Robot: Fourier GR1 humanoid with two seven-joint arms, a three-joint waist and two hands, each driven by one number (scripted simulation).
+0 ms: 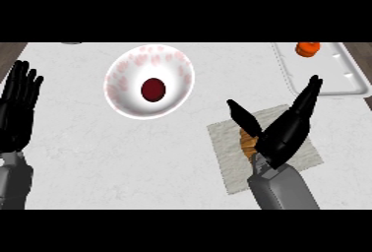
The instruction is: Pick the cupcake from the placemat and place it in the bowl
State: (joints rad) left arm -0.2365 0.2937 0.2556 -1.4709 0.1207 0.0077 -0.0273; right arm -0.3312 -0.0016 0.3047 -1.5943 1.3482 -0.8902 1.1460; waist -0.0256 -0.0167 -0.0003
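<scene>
Brown cupcake (248, 141) mostly hidden under open right hand (285, 132).

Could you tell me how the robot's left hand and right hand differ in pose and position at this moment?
The left hand rests open near the left edge, fingers up, over bare counter; the right hand spreads thumb and fingers over the cupcake on the placemat. Left is away from objects; right partly hides the cupcake. Both are black and open.
</scene>
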